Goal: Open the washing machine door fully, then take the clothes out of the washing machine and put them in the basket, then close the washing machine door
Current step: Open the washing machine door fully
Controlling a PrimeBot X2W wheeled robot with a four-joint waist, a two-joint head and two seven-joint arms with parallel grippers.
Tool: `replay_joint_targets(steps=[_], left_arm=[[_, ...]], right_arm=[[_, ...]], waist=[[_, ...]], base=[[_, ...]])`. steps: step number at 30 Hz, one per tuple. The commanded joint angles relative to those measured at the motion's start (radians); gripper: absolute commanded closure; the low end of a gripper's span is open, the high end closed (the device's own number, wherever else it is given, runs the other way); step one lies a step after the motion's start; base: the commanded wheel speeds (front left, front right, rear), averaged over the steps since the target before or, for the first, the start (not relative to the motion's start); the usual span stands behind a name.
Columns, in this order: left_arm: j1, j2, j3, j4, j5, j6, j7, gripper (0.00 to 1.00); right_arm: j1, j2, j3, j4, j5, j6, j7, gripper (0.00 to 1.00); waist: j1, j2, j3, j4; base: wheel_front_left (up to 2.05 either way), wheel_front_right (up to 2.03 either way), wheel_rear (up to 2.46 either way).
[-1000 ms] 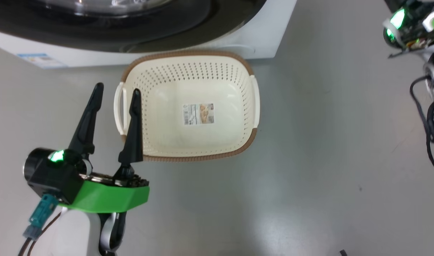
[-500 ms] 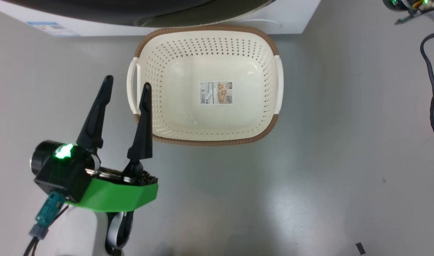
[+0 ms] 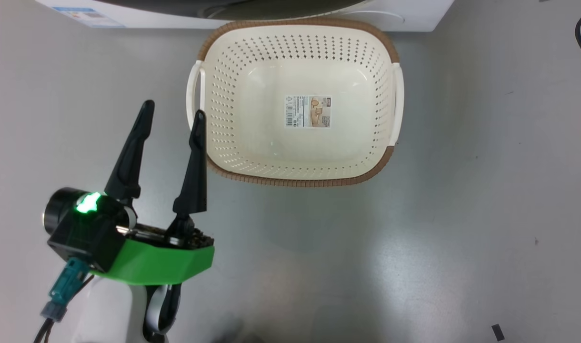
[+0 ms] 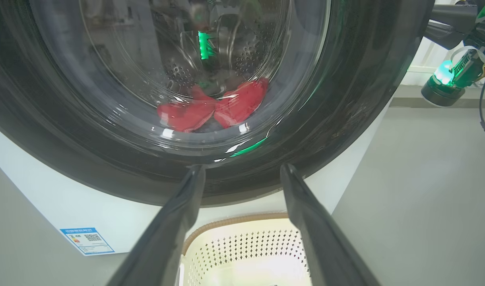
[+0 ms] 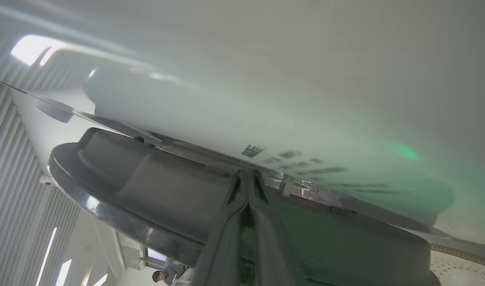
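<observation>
I see the round, black-rimmed glass washing machine door (image 4: 107,167) shut, soft red clothes (image 4: 210,107) in the steel drum (image 4: 250,55) behind it; the cream perforated basket (image 3: 295,182) lies long-axis left-right before it, holding a sticker (image 3: 307,111); left gripper (image 3: 174,108) gapes, right gripper (image 5: 247,178) pinched closed

Lower left of the head view: the left gripper (image 3: 174,109) points up the frame, fingers spread wide. In its wrist view, the right gripper (image 5: 248,174) rises from bottom centre, fingers pressed together, seemingly empty.

Print on basket (image 3: 295,181) sticker (image 3: 307,111) and washing machine (image 4: 47,198) label (image 4: 87,240) is unreadable.
</observation>
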Motion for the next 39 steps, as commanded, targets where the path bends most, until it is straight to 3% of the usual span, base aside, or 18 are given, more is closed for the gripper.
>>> replay_joint_targets(steps=[1,21,39], left_arm=[[-0.005,0.02,0.026,-0.031,0.006,0.008,-0.005,0.0],[-0.014,0.02,0.042,-0.024,0.009,0.012,-0.005,0.0],[0.004,0.02,0.078,-0.005,0.032,0.001,-0.005,0.0]], right_arm=[[-0.016,0.024,-0.003,-0.023,-0.016,-0.001,0.015,1.0],[0.024,0.042,0.048,-0.071,-0.064,-0.001,0.135,1.0],[0.139,0.069,0.126,-0.094,-0.107,-0.001,0.186,1.0]], waist=[[-0.0001,0.0,0.007,0.006],[-0.0001,0.0,-0.012,-0.005],[-0.0001,0.0,-0.115,-0.019]], base=[[0.0,0.0,0.0],[0.0,0.0,0.0],[0.0,0.0,0.0]])
